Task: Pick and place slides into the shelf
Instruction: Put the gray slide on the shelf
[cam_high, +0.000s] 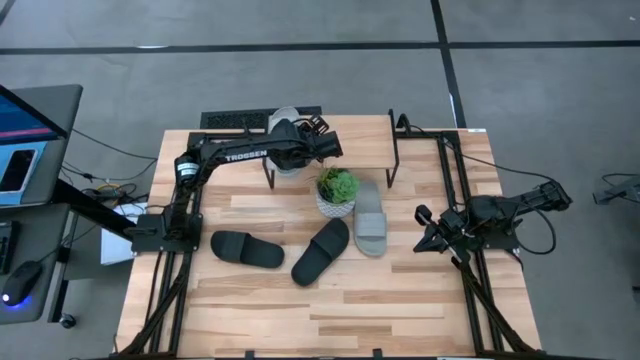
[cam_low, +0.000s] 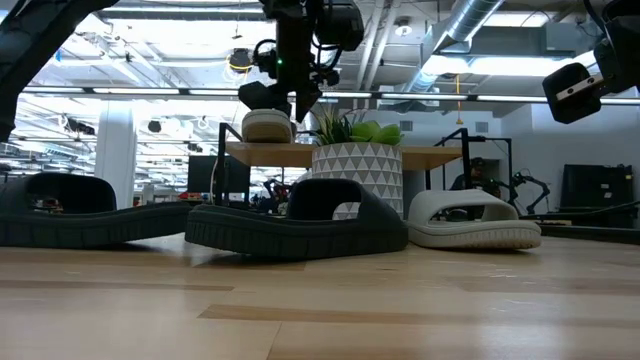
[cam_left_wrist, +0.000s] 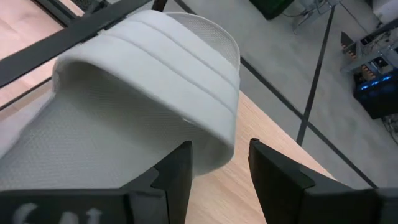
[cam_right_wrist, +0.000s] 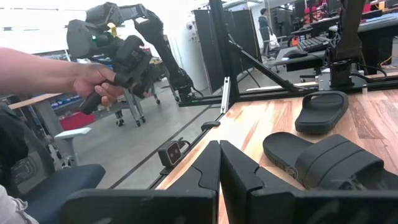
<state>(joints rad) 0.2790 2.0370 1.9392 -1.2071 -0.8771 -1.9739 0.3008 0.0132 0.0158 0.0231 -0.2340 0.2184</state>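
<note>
While the left claw (cam_high: 322, 136) hovers spread over the shelf (cam_high: 350, 130), gripping nothing, count is four slides: two grey, two black. One grey slide (cam_high: 284, 124) sits on the shelf's 9 o'clock end. Other grey slide (cam_high: 369, 218) lies on the desk (cam_high: 400, 300), long axis 12-to-6. Black slide (cam_high: 248, 248) runs 10-to-4, second black slide (cam_high: 321, 251) 1-to-7. One potted plant (cam_high: 336, 192). Right claw (cam_high: 424, 232) is parked at 3 o'clock, fingers pressed together, empty.

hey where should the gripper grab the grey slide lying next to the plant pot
Probably the wide strap of the grey slide, from straight above. It arches clear of the flat sole, so fingers can close across it. Stay off the side touching the plant pot.
</note>
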